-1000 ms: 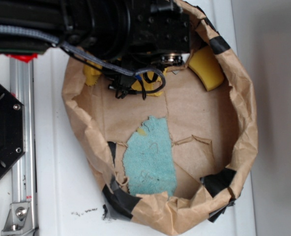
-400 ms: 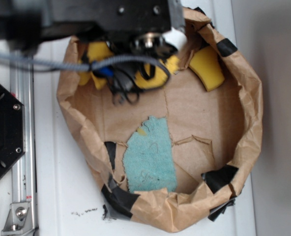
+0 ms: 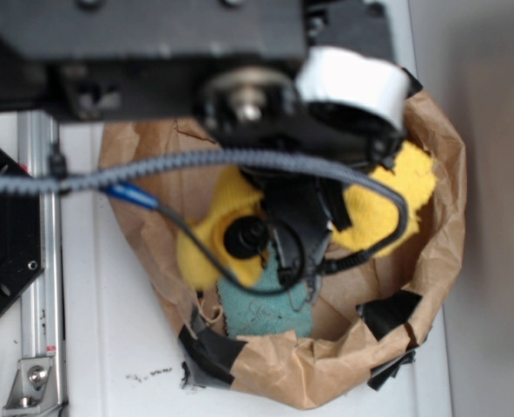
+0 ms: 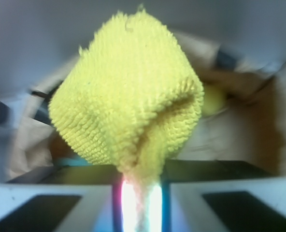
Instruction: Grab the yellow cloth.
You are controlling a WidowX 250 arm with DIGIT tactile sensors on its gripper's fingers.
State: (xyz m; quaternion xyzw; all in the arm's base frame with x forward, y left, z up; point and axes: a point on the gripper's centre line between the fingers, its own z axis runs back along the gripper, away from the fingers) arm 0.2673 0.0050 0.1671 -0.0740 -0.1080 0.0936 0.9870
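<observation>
Yellow cloth hung bunched beneath the arm in the exterior view, apparently lifted above the paper bag and teal cloth.

Wrist view: hand pinched shut on the cloth's gathered end, cloth ballooning just ahead. Grab looked done. No legible writing.

Robot lab, aluminium rail, white tabletop
</observation>
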